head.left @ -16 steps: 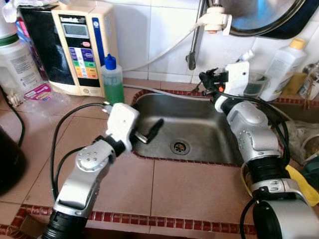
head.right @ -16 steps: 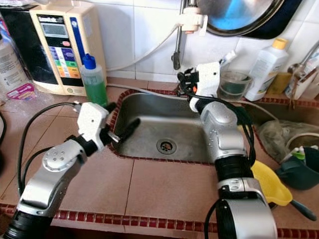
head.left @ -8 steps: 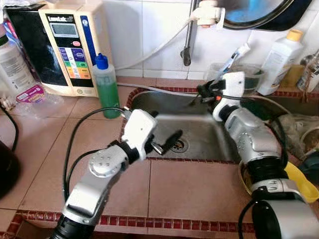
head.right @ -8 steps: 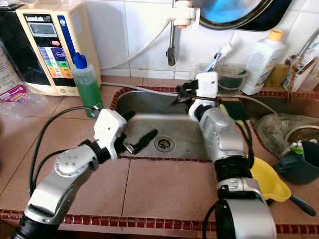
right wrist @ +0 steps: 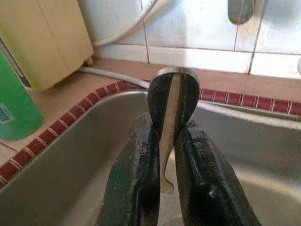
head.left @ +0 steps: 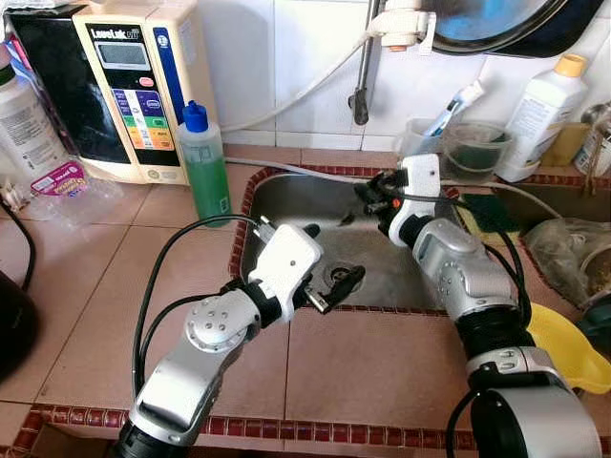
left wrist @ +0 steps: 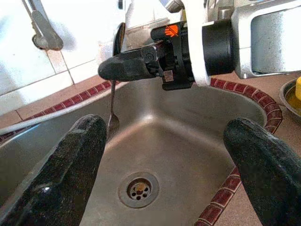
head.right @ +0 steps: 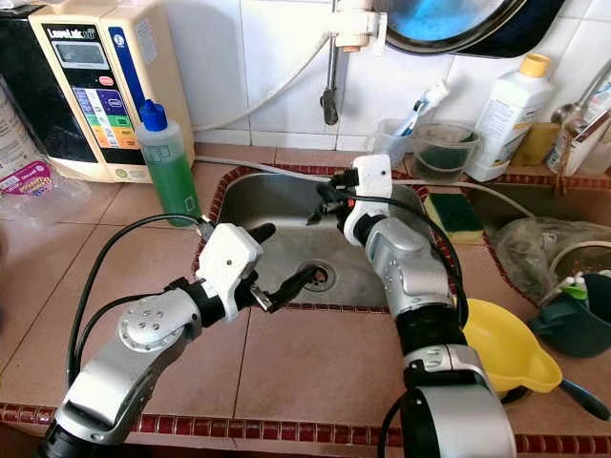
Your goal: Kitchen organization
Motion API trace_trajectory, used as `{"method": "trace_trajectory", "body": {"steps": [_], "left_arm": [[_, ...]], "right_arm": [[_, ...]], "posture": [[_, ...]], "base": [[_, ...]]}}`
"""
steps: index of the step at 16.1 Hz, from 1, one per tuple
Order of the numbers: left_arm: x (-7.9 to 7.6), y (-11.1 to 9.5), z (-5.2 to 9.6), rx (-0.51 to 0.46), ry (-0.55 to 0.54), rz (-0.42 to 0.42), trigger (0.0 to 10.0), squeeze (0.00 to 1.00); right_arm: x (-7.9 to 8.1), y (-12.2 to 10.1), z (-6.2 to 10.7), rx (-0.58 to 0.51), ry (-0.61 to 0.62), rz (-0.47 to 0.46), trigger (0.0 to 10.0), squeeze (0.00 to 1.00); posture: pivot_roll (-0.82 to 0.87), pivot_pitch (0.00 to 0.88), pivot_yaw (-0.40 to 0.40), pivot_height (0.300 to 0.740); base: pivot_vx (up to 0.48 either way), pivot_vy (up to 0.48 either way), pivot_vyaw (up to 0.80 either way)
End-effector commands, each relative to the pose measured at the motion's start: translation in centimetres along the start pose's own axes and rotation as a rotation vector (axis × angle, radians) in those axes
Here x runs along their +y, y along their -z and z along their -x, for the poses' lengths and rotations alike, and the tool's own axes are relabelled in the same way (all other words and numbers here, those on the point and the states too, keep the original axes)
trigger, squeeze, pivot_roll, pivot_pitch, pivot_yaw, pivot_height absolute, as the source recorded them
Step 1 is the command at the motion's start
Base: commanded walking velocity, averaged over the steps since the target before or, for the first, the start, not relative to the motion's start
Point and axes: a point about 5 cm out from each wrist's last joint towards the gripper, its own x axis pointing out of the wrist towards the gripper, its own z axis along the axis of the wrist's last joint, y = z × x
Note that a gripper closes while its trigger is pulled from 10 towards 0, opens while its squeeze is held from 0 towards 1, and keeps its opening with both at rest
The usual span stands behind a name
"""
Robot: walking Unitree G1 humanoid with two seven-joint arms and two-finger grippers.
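Observation:
A steel sink (head.left: 286, 205) is set into the tiled counter, with its drain (left wrist: 138, 188) in the middle. My right gripper (head.left: 370, 196) hangs over the sink's back part, shut on the handle of a thin metal utensil (right wrist: 170, 113). The utensil (left wrist: 113, 110) hangs down toward the basin, its tip just above the steel. Over the sink's front edge near the drain, my left gripper (head.left: 332, 256) is open, nothing between its fingers (left wrist: 70, 169). The two grippers face each other across the basin, apart.
A green soap bottle (head.left: 205, 162) and a beige water machine (head.left: 134, 86) stand left of the sink. The faucet (head.left: 361, 67) hangs above the back rim. A cup with a toothbrush (head.right: 387, 138), dark bowl (head.right: 444, 148), sponge (head.right: 453, 212), white bottle (head.left: 544, 114) and yellow scoop (head.left: 563, 334) sit right.
My right gripper has come down from the back ledge and leftward over the basin with the utensil. The left gripper has moved right, over the sink's front edge. The camera has shifted.

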Motion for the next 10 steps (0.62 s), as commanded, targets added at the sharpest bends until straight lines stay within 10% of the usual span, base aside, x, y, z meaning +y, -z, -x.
{"method": "trace_trajectory", "body": {"steps": [1,10], "left_arm": [[-0.2,-0.2,0.1,0.001,0.0,-0.016,10.0,0.0],[0.4,0.4,0.5,0.042,-0.017,-0.053,10.0,0.0]], "right_arm": [[0.0,0.7,0.1,0.033,0.002,-0.015,10.0,0.0],[-0.6,2.1,0.3,0.089,0.065,-0.066,10.0,0.0]], "posture": [[-0.05,0.065,-0.001,0.74],[-0.05,0.058,0.007,0.74]], "base": [[0.0,0.0,0.0],[0.0,0.0,0.0]]}}
